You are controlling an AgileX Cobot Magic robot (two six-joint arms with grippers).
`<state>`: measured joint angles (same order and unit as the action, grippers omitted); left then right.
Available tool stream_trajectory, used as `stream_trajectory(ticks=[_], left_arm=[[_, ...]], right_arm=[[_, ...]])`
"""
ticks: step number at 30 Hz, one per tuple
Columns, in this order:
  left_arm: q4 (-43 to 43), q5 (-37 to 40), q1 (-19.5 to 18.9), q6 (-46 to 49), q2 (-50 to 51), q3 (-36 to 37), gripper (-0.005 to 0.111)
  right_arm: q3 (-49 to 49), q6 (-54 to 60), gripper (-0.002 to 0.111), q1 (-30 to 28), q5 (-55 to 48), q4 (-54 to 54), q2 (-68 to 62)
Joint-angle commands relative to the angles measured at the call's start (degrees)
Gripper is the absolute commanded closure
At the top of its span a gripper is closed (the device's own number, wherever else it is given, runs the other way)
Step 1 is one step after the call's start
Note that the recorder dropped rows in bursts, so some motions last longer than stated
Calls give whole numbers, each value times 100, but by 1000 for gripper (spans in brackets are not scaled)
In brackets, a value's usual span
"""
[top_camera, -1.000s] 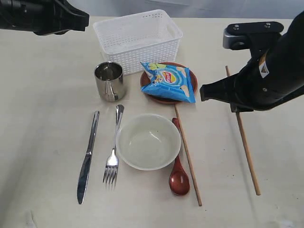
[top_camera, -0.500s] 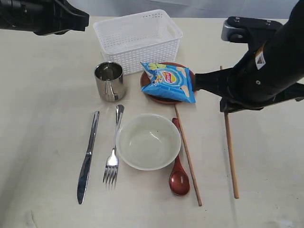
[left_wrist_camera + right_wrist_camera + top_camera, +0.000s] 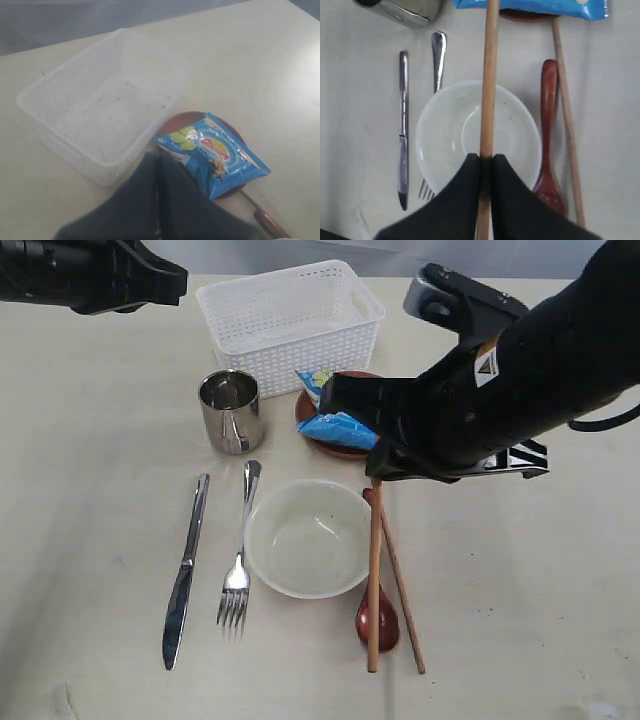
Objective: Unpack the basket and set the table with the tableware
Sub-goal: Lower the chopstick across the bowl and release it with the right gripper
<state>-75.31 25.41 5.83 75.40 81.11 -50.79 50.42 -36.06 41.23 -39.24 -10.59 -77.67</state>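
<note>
Over reddish wooden spoon (image 3: 386,626): thin wooden chopstick (image 3: 374,560), apparently airborne.

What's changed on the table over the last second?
The right gripper, jaws shut on one chopstick, carried it leftward; it now hangs over the spoon beside the bowl. Nothing released. The other chopstick, basket, cup, knife, fork, chip bag and left gripper stayed.

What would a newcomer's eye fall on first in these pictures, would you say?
The black right arm fills the middle, its gripper shut on a wooden chopstick held near the cream bowl and reddish wooden spoon. Next comes the bright blue chip bag lying on the brown plate beside the empty white basket.
</note>
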Motion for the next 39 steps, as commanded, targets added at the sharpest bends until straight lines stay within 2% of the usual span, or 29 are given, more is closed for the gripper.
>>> stream_trajectory(ticks=[1, 10, 19, 26, 33, 39], left_arm=[[13, -13, -10, -25, -40, 51, 107], [13, -13, -10, -25, -40, 51, 107], [13, -13, -10, -25, -40, 51, 107], [13, -13, -10, -25, -40, 51, 107], [13, -13, -10, -10, -40, 51, 107], [13, -13, -10, -10, -40, 51, 107]], right_arm=[[28, -211, 109, 204, 163, -16, 16], [95, -514, 109, 337, 130, 13, -710], [962, -812, 109, 1013, 117, 78, -1702], [962, -959, 109, 1026, 164, 152, -2234], [962, -1576, 109, 1026, 160, 985, -2270], [962, -1576, 109, 955, 611, 1170, -2275]])
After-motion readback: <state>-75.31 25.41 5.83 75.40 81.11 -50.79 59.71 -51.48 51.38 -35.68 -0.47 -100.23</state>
